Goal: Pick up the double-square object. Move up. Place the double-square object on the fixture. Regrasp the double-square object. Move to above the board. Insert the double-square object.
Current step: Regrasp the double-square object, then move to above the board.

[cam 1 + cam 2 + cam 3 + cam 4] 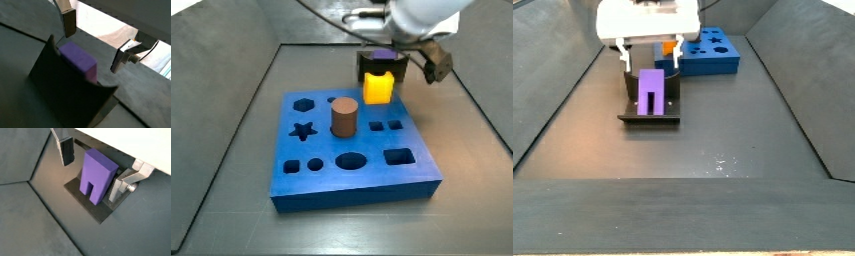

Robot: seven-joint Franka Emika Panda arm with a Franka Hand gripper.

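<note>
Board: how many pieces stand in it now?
2: brown cylinder near centre, yellow block at far edge; gripper, open astride the double-square object on the fixture, may hide more.

A robot test cell in a lab, not a home or shop. The dark grey floor (727,130) is boxed in by sloped grey walls (553,90). On it sit only rig pieces: a blue board (352,150) with shaped holes, and a dark fixture (649,112) beneath the white gripper (647,48).
</note>
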